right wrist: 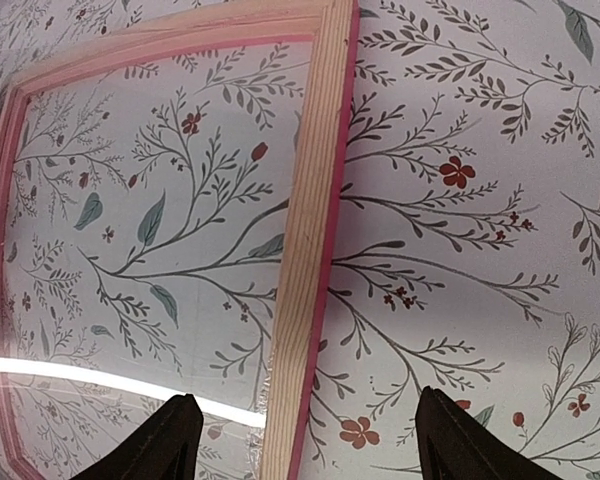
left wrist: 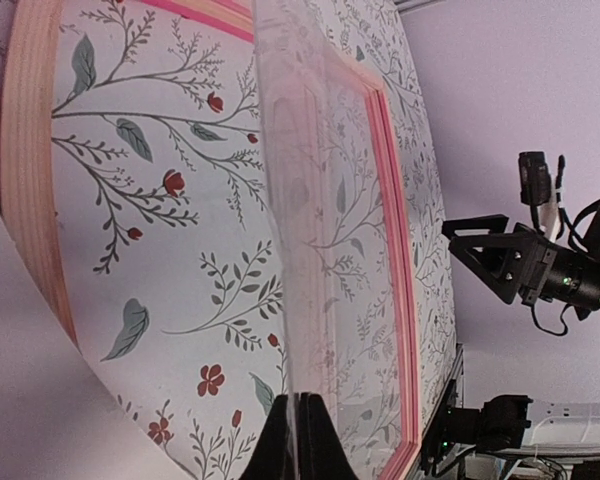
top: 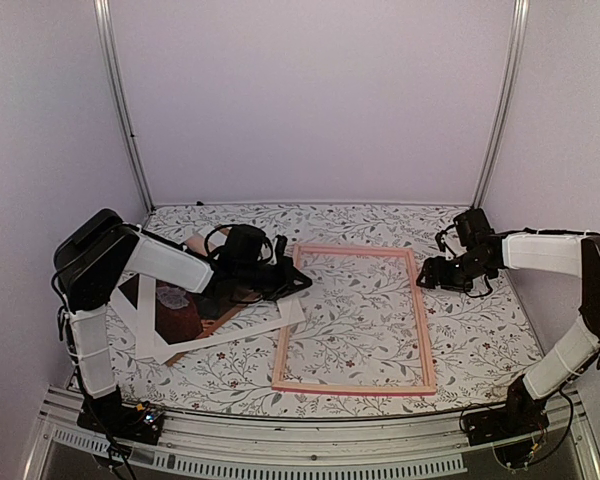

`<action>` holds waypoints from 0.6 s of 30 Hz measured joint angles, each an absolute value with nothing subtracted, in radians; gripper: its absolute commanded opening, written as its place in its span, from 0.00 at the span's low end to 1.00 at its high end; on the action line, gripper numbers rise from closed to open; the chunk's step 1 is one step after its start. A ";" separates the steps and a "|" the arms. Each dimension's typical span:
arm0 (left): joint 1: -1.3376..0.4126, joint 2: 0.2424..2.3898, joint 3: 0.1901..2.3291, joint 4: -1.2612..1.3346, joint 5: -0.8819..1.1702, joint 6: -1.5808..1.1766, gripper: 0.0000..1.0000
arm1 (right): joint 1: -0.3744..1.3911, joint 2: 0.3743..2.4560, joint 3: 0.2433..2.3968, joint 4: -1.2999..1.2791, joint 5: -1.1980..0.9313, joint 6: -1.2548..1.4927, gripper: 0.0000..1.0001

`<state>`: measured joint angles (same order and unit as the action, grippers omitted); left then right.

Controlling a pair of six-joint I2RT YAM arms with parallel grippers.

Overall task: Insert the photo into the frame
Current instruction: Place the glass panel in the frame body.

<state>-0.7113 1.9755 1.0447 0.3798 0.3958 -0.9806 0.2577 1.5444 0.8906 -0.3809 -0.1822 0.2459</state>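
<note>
- Photo [top: 175, 300]: a dark maroon print with a pale figure. It lies flat on the table [top: 480, 330] left of the frame [top: 280, 345], well outside it, with the left arm passing above it.
- It looks like thin card or paper, so I judge it light, bendy and easily creased or smudged. With no thickness to grab from above, it probably needs an edge lifted or slid free first. Take it by a margin, not the picture face.
- A white mat board [top: 230, 337] lies over the photo, its window showing the print. Only the middle shows, so I cannot tell where the photo's edges are. A brown board [top: 208, 328] peeks out beneath.
- The frame has thin pink wooden rails and lies flat with patterned tabletop showing through the opening.
- Left gripper [left wrist: 298, 440]: closed on the edge of a clear pane [left wrist: 320, 250], held over the frame's left side. The pane looks rigid, slick and breakable, and this gripper is occupied.
- Right gripper [right wrist: 310, 440]: jaws spread wide, holding nothing, straddling the frame's right rail from above. I cannot tell if it touches.
</note>
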 measured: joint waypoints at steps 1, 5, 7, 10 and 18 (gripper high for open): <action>-0.711 1.975 1.045 0.380 0.396 -0.980 0.05 | 0.258 1.544 0.891 -0.381 -0.182 0.246 0.77; -0.711 1.976 1.046 0.378 0.398 -0.981 0.13 | 0.264 1.544 0.891 -0.381 -0.182 0.246 0.77; -0.711 1.977 1.048 0.376 0.400 -0.980 0.17 | 0.269 1.544 0.891 -0.381 -0.182 0.246 0.77; -0.712 1.979 1.049 0.374 0.402 -0.976 0.23 | 0.285 1.544 0.891 -0.380 -0.181 0.246 0.77; -0.715 1.982 1.053 0.356 0.403 -0.972 0.31 | 0.370 1.544 0.902 -0.380 -0.181 0.255 0.77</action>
<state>-0.7155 1.9820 1.0527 0.3565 0.4030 -0.9722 0.3698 1.5444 0.9016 -0.3801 -0.1806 0.2546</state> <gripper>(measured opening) 0.294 0.775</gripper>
